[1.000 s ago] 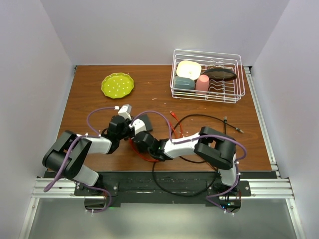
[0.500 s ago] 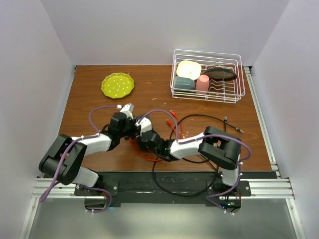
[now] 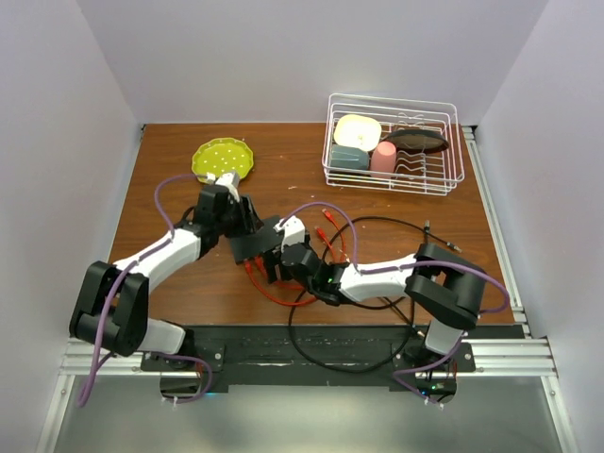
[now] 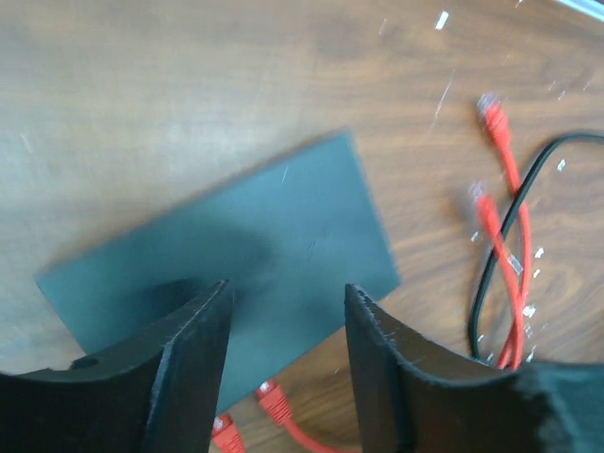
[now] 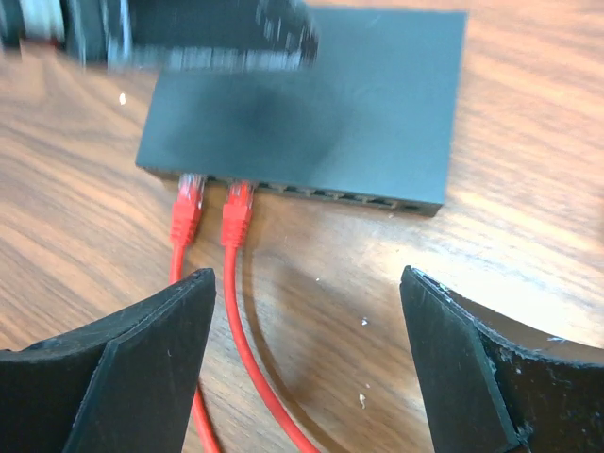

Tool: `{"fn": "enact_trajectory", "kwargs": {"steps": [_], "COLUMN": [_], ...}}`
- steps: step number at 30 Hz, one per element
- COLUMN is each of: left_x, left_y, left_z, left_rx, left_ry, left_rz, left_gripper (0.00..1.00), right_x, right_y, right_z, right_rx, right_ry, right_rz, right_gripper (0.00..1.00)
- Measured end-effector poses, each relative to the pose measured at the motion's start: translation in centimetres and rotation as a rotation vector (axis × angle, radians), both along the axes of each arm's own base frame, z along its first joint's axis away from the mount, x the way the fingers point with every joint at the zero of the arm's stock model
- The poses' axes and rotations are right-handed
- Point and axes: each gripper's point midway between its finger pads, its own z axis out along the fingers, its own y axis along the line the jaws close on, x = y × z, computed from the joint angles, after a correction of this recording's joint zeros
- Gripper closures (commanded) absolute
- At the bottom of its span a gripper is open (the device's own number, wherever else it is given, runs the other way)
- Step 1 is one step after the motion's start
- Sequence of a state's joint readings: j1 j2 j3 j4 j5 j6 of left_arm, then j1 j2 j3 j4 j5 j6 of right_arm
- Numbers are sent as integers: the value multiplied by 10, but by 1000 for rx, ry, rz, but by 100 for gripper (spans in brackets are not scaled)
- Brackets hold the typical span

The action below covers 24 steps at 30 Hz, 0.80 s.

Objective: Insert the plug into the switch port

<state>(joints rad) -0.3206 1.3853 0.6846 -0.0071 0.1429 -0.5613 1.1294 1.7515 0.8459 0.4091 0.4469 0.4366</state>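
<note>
The flat black switch (image 5: 311, 104) lies on the wooden table, its row of ports (image 5: 330, 196) along the edge facing my right wrist. Two red plugs (image 5: 189, 198) (image 5: 237, 203) sit side by side in the leftmost ports, their red cables (image 5: 245, 359) running toward me. My right gripper (image 5: 307, 283) stands open a short way in front of the ports, nothing between its fingers. My left gripper (image 4: 288, 307) hovers open above the switch (image 4: 236, 255), holding nothing. From above, both grippers (image 3: 243, 223) (image 3: 274, 260) flank the switch (image 3: 253, 245).
Loose red plug ends (image 4: 491, 118) and a black cable (image 4: 491, 283) lie right of the switch. A round yellow-green plate (image 3: 223, 159) sits at the back left. A white dish rack (image 3: 394, 142) with dishes stands at the back right. More black cable (image 3: 396, 223) loops mid-table.
Both grippers went from shut to open. The left arm swung back toward the plate, above the switch. The right gripper let go of the red plug and drew back from the ports.
</note>
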Motion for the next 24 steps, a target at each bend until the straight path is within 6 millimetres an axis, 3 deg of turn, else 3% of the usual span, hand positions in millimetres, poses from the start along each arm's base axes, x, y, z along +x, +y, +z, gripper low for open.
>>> {"fn": "enact_trajectory", "kwargs": {"steps": [4, 7, 9, 13, 19, 24], "left_x": [28, 41, 45, 44, 17, 22], "left_y": [2, 12, 22, 34, 36, 30], "left_z": [36, 54, 56, 41, -18, -20], "left_rx": [64, 109, 133, 165, 173, 145], "left_ry": [-66, -103, -107, -67, 66, 23], "left_rz": [-14, -1, 14, 21, -18, -31], "left_gripper": [23, 19, 19, 20, 20, 23], "right_x": [4, 12, 18, 23, 21, 21], "right_y": [-6, -14, -19, -25, -18, -8], "right_z": [10, 11, 9, 6, -2, -19], "right_rx": [27, 48, 55, 67, 113, 128], "right_ry": [13, 36, 53, 89, 154, 210], "right_rz": [-37, -75, -100, -121, -90, -60], "right_gripper": [17, 18, 18, 18, 18, 19]}}
